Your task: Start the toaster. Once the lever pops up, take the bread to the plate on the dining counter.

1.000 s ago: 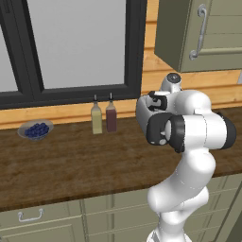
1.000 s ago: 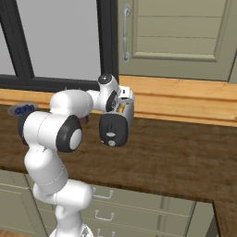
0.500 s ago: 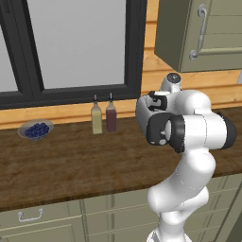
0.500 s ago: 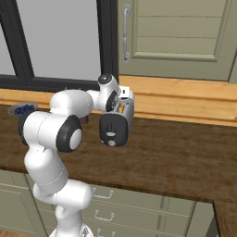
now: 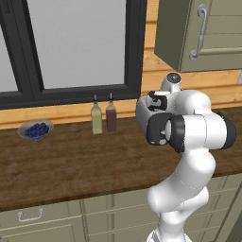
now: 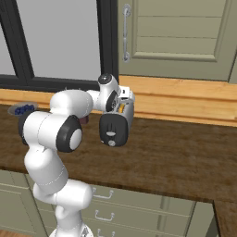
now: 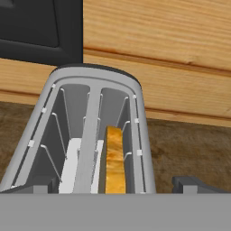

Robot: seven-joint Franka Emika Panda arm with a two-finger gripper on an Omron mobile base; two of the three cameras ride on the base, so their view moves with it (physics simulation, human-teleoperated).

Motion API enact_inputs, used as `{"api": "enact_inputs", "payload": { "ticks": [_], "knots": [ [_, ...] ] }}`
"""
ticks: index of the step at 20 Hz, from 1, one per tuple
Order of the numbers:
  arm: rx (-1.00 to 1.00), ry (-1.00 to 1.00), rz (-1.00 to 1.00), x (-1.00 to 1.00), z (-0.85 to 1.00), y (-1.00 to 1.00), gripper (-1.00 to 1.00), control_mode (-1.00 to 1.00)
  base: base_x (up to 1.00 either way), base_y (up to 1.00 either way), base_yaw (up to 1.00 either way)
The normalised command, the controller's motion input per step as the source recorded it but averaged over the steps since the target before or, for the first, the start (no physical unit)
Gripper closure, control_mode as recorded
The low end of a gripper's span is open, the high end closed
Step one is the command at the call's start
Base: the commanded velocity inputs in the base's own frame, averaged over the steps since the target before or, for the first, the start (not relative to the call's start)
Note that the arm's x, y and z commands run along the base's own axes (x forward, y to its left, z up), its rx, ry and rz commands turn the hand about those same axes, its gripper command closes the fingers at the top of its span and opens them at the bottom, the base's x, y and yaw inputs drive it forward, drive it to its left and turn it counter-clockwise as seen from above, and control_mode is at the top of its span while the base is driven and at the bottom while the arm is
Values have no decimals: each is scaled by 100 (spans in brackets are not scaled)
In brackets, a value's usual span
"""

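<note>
Gripper (image 7: pixel 113 191) hovers with jaws spread wide, empty, directly above the toaster (image 7: pixel 90 117) on the wooden counter (image 5: pixel 71 165). Bread (image 7: pixel 115 158) stands upright in the right slot. It looks light, stiff and crumbly; pinching its exposed top edge gently seems best.

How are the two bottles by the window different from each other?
The left bottle is pale yellowish-green, while the right bottle is dark reddish-brown. The left bottle stands nearer the blueberry bowl; the right bottle stands nearer the robot arm. Both are upright, look about equally tall, have thin dark necks, and stand side by side on the counter.
</note>
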Motion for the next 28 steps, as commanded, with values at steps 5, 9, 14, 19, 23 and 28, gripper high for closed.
{"api": "enact_inputs", "payload": {
  "ticks": [5, 9, 14, 19, 23, 28],
  "knots": [
    [0, 0, 0, 0, 0, 0, -100, -100, 0, 0, 0],
    [0, 0, 0, 0, 0, 0, -100, -100, 0, 0, 0],
    [0, 0, 0, 0, 0, 0, -100, -100, 0, 0, 0],
    [0, 0, 0, 0, 0, 0, -100, -100, 0, 0, 0],
    [0, 0, 0, 0, 0, 0, -100, -100, 0, 0, 0],
    [0, 0, 0, 0, 0, 0, -100, -100, 0, 0, 0]
  ]
}}
